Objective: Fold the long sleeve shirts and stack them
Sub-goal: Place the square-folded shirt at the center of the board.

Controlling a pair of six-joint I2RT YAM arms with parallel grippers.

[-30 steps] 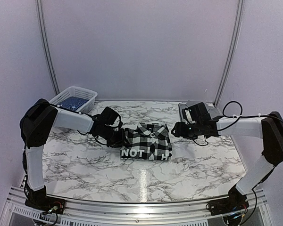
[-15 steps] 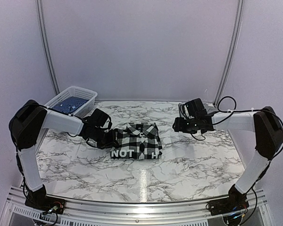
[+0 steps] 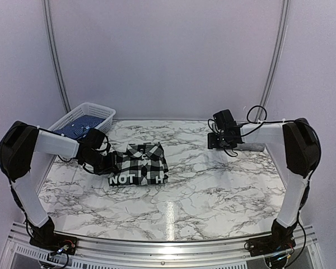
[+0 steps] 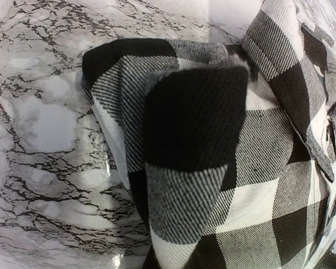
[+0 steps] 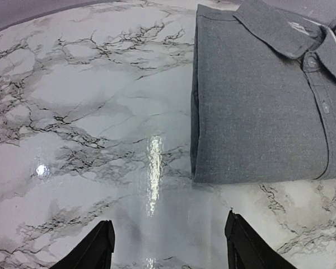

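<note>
top external: checked shirt (image 3: 143, 162) lies folded, left gripper (image 3: 103, 162) at its left edge, closure not seen. right gripper (image 5: 169, 218) is spread. stacking, judged next, calls for a firm hold.

The soft black-and-white large-check cloth shirt (image 3: 141, 163) lies folded into a compact rectangle on the left half of the marble table (image 3: 213, 190). Its collar is at the far edge, and a black band of big white block letters runs along the near edge, with "NOT" and "H" legible. Its left end is bunched and raised off the surface, with the folded layers curling over one another in the left wrist view. A plain grey cloth shirt (image 5: 257, 101), also folded flat with collar and buttoned placket facing up, rests at the table's far right, well apart from the checked one.
</note>
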